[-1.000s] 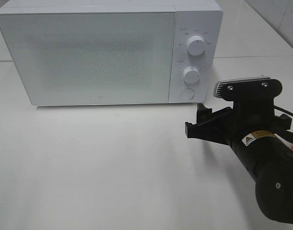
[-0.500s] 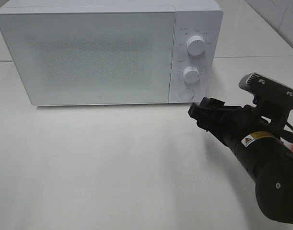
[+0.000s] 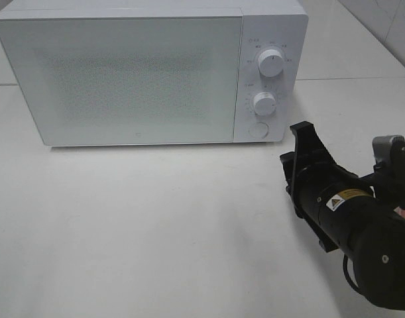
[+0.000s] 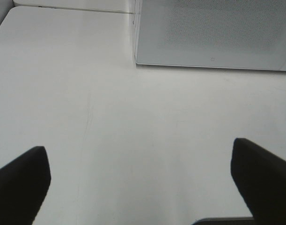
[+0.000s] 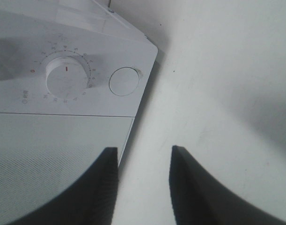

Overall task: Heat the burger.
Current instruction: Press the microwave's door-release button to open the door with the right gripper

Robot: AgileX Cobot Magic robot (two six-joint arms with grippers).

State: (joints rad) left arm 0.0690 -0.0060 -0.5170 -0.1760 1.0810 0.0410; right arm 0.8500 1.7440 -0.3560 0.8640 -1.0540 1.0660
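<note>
Rolled since a second ago, right pincer (image 5: 143,152) faces the microwave's (image 3: 122,73) round button (image 5: 124,81), jaws narrowly apart; left pincer (image 4: 138,147) gapes wide above the worktop (image 4: 133,117).

White microwave (image 3: 136,73), door shut, sits on white table (image 3: 156,232)

So here's what we get off the right arm's cam: our right gripper (image 5: 143,150) shows as two dark fingers (image 5: 103,187) standing a little apart, with the microwave's (image 5: 63,28) front edge and some white table (image 5: 217,93) showing through the gap. We're looking at the control panel up close. There's a white dial (image 5: 67,77) with a red tick and scale marks around it, and a round button (image 5: 124,81) just beside it, nearer the corner. The dotted door (image 5: 40,154) sits behind one finger.
</note>
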